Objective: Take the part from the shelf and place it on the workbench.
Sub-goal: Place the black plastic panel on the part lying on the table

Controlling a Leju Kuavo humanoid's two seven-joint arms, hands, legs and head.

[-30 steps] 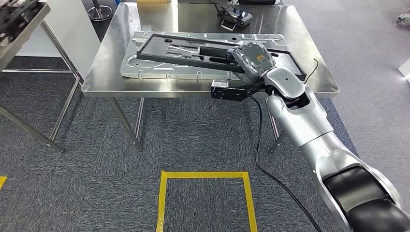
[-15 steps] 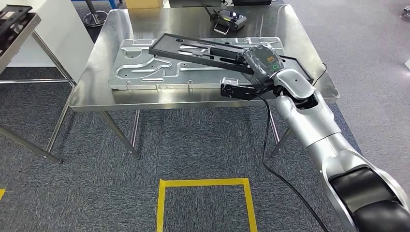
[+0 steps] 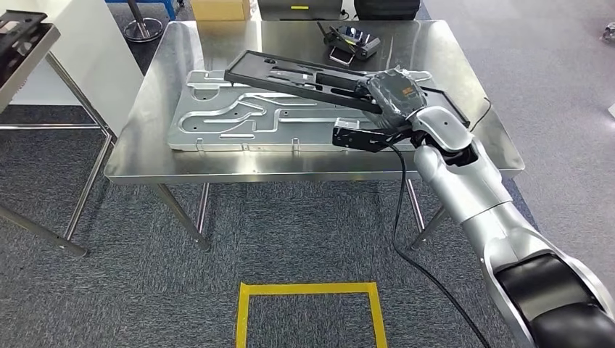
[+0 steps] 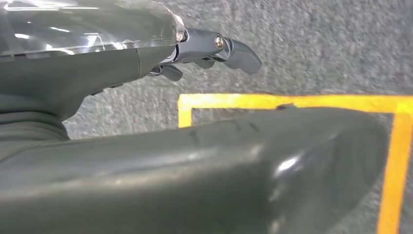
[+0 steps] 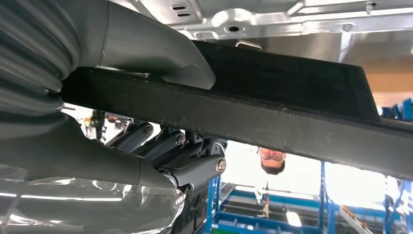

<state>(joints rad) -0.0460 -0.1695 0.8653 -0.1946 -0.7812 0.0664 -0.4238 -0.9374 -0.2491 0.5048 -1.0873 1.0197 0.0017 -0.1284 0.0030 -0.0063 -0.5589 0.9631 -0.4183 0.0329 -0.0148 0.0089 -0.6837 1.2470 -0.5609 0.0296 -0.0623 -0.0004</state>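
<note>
Gripping the flat black plastic frame part (image 3: 319,78), the right hand (image 3: 391,90) held it tilted above the steel workbench (image 3: 138,156), over a silver stamped metal panel (image 3: 239,119); transport looked done, with setting down and release remaining.

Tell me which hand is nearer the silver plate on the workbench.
Right. The right hand holds the black frame just above the silver plate; the left hand hangs down over the carpet by the yellow tape.
</note>
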